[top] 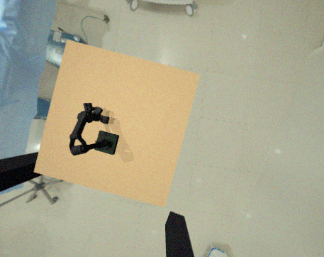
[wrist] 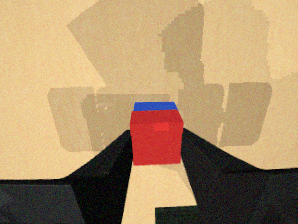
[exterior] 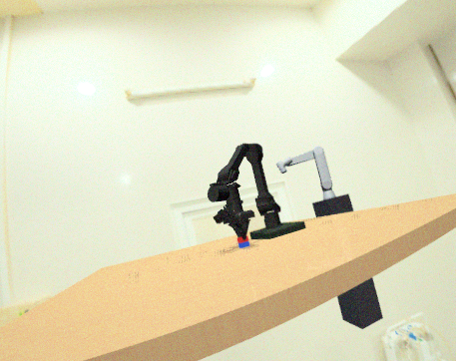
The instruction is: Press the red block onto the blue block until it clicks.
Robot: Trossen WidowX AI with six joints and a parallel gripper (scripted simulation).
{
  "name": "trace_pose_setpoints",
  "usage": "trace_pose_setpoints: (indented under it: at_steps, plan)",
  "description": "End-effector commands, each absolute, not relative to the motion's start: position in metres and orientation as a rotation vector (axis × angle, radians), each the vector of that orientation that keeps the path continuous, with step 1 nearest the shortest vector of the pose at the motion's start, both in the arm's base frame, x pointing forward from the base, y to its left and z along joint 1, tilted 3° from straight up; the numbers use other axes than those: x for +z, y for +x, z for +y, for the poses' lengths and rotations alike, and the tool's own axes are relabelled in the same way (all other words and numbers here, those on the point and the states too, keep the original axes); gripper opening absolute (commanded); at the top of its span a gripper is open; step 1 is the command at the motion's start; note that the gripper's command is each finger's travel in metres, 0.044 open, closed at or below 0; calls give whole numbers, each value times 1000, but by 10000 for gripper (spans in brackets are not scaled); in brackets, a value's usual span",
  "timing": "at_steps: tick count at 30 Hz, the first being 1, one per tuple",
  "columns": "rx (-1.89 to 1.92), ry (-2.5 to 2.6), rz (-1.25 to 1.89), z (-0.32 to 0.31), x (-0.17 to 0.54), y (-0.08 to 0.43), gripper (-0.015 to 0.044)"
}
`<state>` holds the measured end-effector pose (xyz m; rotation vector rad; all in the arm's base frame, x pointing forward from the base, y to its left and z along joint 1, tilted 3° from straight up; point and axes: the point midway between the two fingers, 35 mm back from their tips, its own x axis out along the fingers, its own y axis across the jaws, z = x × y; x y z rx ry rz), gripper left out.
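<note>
Notably, the exterior view shows red (exterior: 240,238) (wrist: 157,142) atop blue (exterior: 243,244) (wrist: 155,106), both hidden from above; the gripper (exterior: 242,237) (wrist: 155,134), partly open, clasps red between 2 fingers.

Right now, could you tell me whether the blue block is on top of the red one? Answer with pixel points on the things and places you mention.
No, the red block (exterior: 242,239) (wrist: 157,142) sits above the blue block (exterior: 243,245) (wrist: 155,106).

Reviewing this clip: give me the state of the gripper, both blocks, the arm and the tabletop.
Gripper: fingers shut on the red block.
Red block: held, directly above the blue block; whether it has clicked in, cannot tell.
Blue block: on the tabletop, under the red one.
Black arm: bent, reaching down.
Tabletop: bearing the arm's base.
</note>
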<state>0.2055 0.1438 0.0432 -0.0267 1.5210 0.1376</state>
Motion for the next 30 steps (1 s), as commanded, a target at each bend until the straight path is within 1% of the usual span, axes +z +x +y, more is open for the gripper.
trace_pose_setpoints:
  at_steps: [1, 4, 12, 13, 20, 22, 27, 30]
  plan:
    - [138, -27, 1521, 144, 44, 206, 0]
    - [138, -27, 1521, 144, 44, 206, 0]
    - [138, -27, 1521, 144, 44, 206, 210]
    - [138, -27, 1521, 144, 44, 206, 220]
    - [138, -27, 1521, 144, 46, 206, 220]
    - [137, -27, 1521, 144, 63, 208, 220]
    - [131, -29, 1524, 139, 134, 204, 220]
    - [130, -29, 1524, 139, 143, 204, 220]
